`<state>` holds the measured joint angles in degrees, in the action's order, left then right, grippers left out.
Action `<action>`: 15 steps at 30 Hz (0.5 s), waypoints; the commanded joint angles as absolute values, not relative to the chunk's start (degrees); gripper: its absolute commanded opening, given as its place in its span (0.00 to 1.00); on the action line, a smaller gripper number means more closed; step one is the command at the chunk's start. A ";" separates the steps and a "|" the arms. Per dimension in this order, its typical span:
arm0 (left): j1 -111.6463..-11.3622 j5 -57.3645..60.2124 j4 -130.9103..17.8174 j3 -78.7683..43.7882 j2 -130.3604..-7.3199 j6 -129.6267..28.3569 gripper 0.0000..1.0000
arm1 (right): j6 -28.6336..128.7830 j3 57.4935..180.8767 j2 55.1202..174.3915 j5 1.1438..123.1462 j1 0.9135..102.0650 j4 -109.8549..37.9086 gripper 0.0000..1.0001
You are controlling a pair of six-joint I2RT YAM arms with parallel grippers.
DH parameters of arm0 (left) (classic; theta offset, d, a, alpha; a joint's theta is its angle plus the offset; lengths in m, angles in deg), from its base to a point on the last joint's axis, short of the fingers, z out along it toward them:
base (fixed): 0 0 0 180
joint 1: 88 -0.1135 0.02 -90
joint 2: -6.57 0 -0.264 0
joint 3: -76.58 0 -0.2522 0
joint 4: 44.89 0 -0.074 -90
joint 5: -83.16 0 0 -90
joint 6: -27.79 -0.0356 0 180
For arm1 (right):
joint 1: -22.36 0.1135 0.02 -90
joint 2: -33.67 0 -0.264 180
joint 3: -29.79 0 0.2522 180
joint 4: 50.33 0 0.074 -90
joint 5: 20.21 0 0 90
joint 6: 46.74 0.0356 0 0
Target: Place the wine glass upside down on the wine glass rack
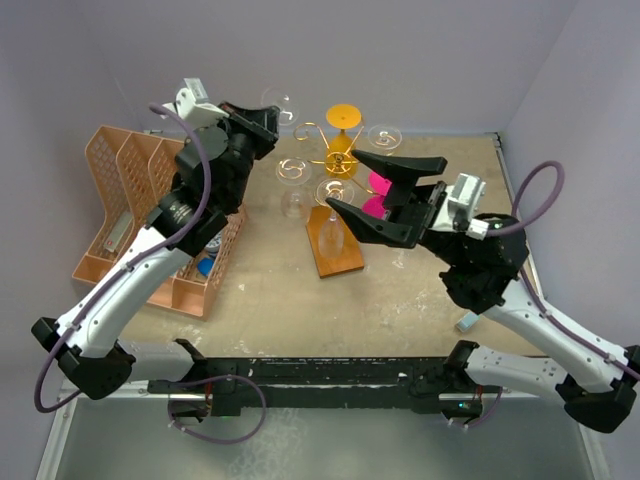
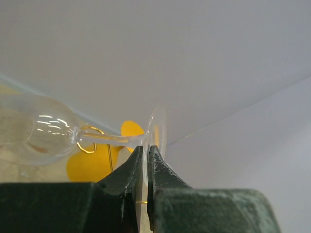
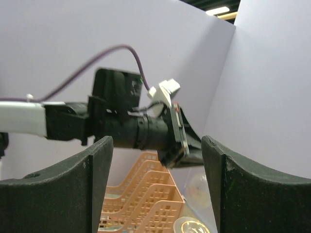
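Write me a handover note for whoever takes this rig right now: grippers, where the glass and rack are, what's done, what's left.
Left gripper: shut on the foot of the wine glass, which is held upside down in the air by the far left side of the rack.
Right gripper: open, empty, close to the wine glass rack.
Done: glass is gripped and up near the rack.
Left: seat it on a free wire arm, release.
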<state>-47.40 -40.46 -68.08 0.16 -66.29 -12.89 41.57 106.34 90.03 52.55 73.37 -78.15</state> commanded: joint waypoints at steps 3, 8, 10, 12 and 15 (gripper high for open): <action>-48.32 -37.29 -64.67 -3.27 -65.03 -4.41 0.00 | 47.27 107.22 85.67 52.90 73.44 -78.19 0.75; -48.86 -36.55 -66.48 -5.14 -64.90 -0.98 0.00 | 48.10 107.15 83.04 52.52 73.48 -78.09 0.75; -50.71 -34.37 -66.99 -6.21 -64.96 2.03 0.00 | 48.86 107.05 82.29 52.55 73.43 -78.19 0.75; -54.02 -29.79 -66.16 -7.87 -65.05 6.14 0.00 | 50.59 107.32 81.66 52.65 73.45 -78.58 0.75; -57.54 -23.37 -64.06 -8.92 -65.99 10.46 0.00 | 52.42 108.52 81.17 52.13 73.48 -78.02 0.75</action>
